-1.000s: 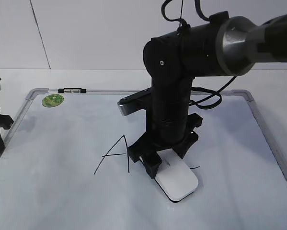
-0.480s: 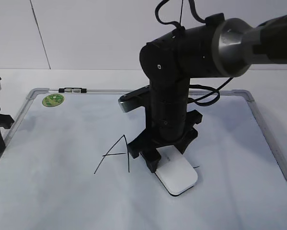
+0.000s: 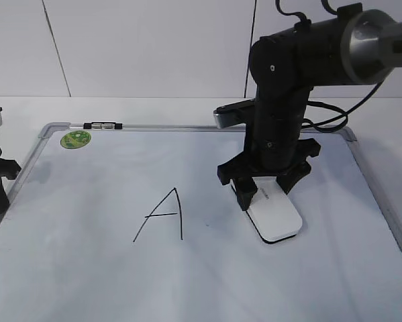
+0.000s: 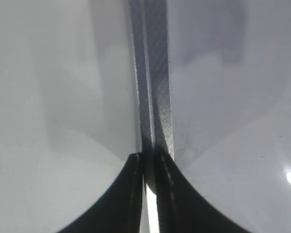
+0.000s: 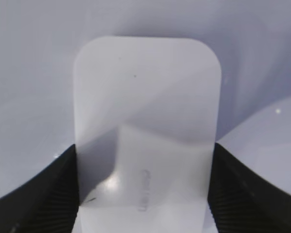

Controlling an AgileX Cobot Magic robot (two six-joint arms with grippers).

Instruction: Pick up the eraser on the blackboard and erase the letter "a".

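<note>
Eraser (image 3: 275, 216): flat on the blackboard (image 3: 86, 275), right of centre, well right of the capital "A" (image 3: 162, 215); I see no lowercase letter.
Right gripper (image 3: 262, 193): I read its fingers pinching the eraser's long sides.
Left gripper (image 4: 150, 194): fingers pressed nearly together over the board's frame, apparently empty.
</note>
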